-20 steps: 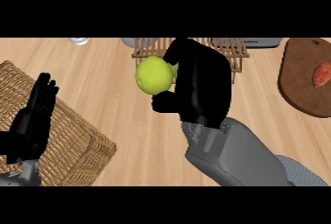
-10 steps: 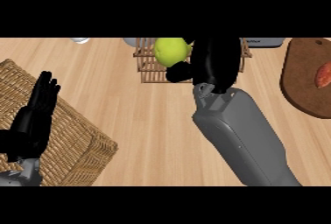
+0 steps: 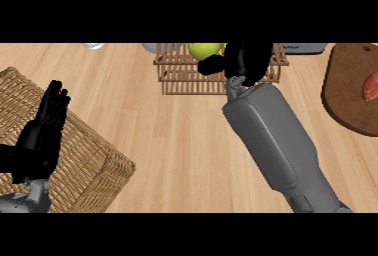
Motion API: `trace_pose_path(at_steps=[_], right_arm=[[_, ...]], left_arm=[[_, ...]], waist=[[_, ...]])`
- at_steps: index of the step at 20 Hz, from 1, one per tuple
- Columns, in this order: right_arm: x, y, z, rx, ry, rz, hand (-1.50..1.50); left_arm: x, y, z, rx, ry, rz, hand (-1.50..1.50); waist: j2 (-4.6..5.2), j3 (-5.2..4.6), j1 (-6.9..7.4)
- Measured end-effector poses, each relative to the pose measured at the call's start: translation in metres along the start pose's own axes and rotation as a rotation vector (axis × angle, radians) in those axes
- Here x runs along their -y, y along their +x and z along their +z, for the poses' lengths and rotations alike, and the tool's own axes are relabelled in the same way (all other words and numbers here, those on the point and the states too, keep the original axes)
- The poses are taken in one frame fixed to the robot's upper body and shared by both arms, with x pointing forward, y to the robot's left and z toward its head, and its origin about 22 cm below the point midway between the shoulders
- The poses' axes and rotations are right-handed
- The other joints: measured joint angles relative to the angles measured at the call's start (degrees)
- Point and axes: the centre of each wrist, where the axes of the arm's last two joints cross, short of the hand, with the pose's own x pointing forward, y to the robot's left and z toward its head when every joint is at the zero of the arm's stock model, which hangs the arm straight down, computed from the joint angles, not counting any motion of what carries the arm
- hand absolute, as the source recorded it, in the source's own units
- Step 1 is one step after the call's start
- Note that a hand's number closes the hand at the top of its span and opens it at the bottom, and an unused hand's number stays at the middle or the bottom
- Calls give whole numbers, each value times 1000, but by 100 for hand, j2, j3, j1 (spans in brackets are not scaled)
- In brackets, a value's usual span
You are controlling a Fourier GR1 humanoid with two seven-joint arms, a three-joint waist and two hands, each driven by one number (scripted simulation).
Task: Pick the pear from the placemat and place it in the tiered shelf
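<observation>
At top centre, you see one pear (image 3: 204, 49), its upper part cut off by the view's edge, held over the slatted shelf (image 3: 184, 80) by the right hand (image 3: 249, 62). The thumb curls under the fruit and the fingers wrap its right side, hiding it. You cannot tell whether the pear touches the shelf, nor separate the shelf's tiers from this steep angle; the hand covers its right part. At left, one left hand (image 3: 43, 132) rests open, fingers straight, holding nothing, over the one wicker basket (image 3: 81, 170). At right, one board (image 3: 347, 95) carries a red item (image 3: 371, 86), both cut off by the edge.
</observation>
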Motion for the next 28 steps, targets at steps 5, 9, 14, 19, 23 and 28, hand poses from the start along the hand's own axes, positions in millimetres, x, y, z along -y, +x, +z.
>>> trace_pose_path(at_steps=[5, 9, 14, 19, 23, 28], right_arm=[[-16, -15, -18, -4, 4, 7, 150], [-25, -25, -31, -52, -26, -67, -150], [-35, -34, -48, -98, 16, -126, -150], [-40, -38, -57, -82, 43, -171, -150], [-34, -32, -63, -41, 35, -230, -150], [-18, -21, -68, -12, -16, -356, -150]], left_arm=[[-1, 2, 0, -5, 0, 7, 0], [-1, 3, -1, -2, -5, 18, 0], [3, 8, -1, -13, -9, 20, 0], [1, 3, -2, -1, -14, 16, 0], [-1, 2, -2, -6, -6, 13, 0], [0, 1, 1, -6, 2, 7, 0]], waist=[[6, -12, 2], [27, -15, 36], [38, -24, 65], [33, -6, 57], [19, 1, 32], [-7, 4, -14]])
